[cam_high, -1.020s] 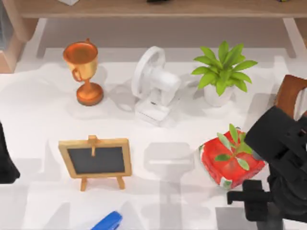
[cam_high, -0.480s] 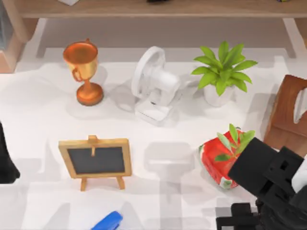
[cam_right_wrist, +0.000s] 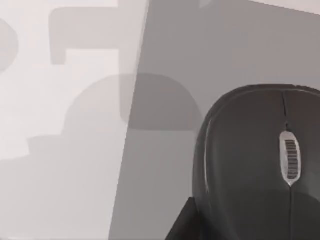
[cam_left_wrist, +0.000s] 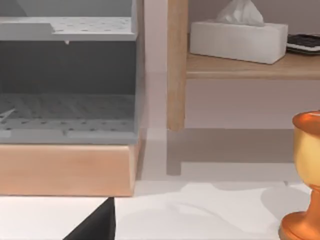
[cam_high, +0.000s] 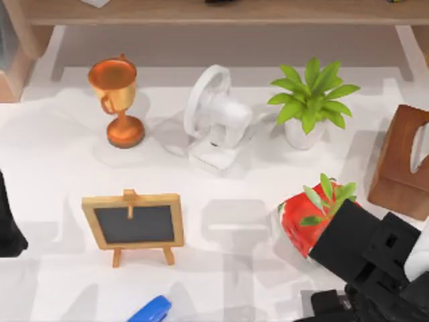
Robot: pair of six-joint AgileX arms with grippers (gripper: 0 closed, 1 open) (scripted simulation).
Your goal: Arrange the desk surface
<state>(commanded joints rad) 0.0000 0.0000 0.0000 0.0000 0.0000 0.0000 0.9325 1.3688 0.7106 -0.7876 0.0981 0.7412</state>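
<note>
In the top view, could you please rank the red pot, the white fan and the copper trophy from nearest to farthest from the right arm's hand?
The right hand sits at the table's near right corner.
1. Red pot, just beside the arm, right side.
2. White fan, middle, toward the back.
3. Copper trophy, back left.

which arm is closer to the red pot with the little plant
Right. The right arm overlaps the red pot's lower right edge in the top view; the left arm sits at the table's far left edge.
</note>
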